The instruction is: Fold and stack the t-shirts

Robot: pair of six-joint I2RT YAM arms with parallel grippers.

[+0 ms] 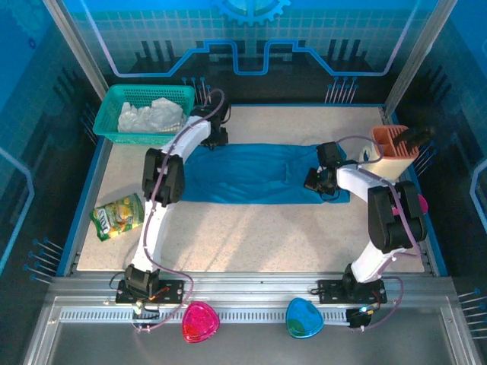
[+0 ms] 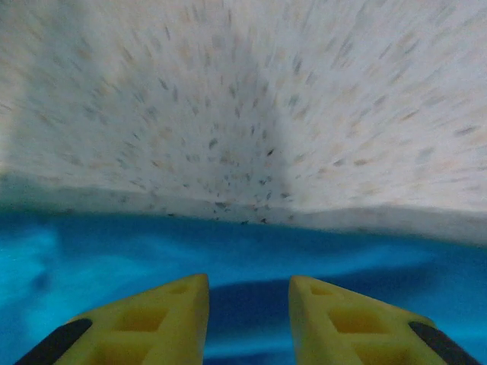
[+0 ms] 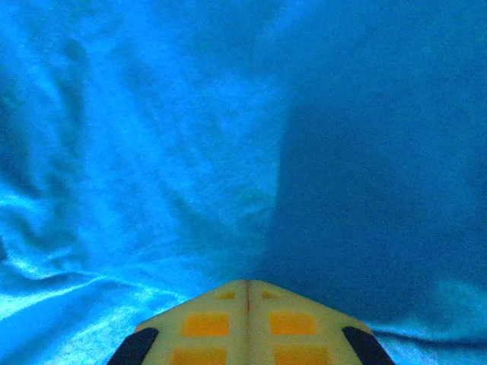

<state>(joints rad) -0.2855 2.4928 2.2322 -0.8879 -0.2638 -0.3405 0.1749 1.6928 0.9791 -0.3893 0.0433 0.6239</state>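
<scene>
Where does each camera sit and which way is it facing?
Top external: above and behind the robot, looking down on the table; left arm and right arm show.
Left wrist: low over the table, facing past the teal t-shirt edge; left gripper fingers apart.
Right wrist: close above that t-shirt; right gripper fingers together.
Shared: all three see the teal t-shirt.

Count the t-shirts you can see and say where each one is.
1. A blue t-shirt lies spread across the middle of the table. More may be hidden beneath it.
</scene>
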